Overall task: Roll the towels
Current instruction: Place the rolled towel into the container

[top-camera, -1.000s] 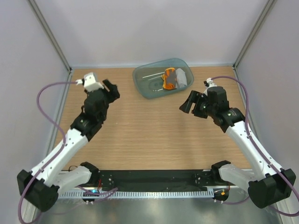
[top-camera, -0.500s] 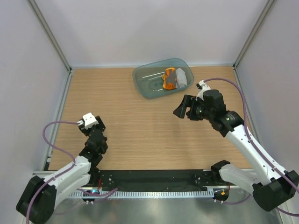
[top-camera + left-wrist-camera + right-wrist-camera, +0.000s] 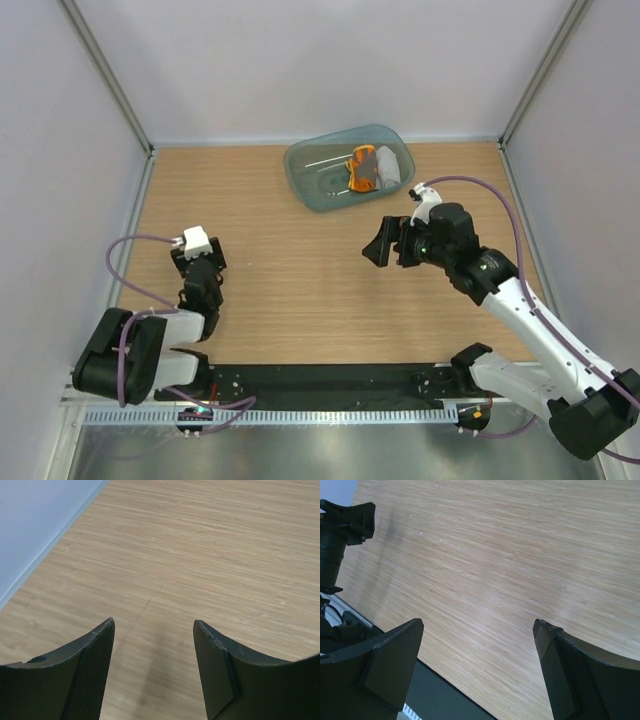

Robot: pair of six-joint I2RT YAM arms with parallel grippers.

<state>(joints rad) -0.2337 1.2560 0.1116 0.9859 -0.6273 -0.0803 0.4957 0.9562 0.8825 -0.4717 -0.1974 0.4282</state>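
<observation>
The two towels lie rolled side by side in the right part of the translucent teal tray (image 3: pixel 318 172) at the back of the table: the yellow-orange one (image 3: pixel 361 169) on the left, the grey one (image 3: pixel 389 167) on the right. My left gripper (image 3: pixel 202 266) is folded back low at the near left, open and empty over bare wood in the left wrist view (image 3: pixel 154 623). My right gripper (image 3: pixel 379 246) hovers over the middle right of the table, in front of the tray, open and empty; the right wrist view (image 3: pixel 479 626) shows only wood between its fingers.
Grey walls close the table on the left, back and right. A black base strip (image 3: pixel 330 382) runs along the near edge and shows in the right wrist view (image 3: pixel 435 700). The folded left arm (image 3: pixel 340 535) shows at that view's left edge.
My left arm has pulled back from the far left and folded down at the near left edge. My right gripper has moved left and a little nearer. The towels have not moved.
</observation>
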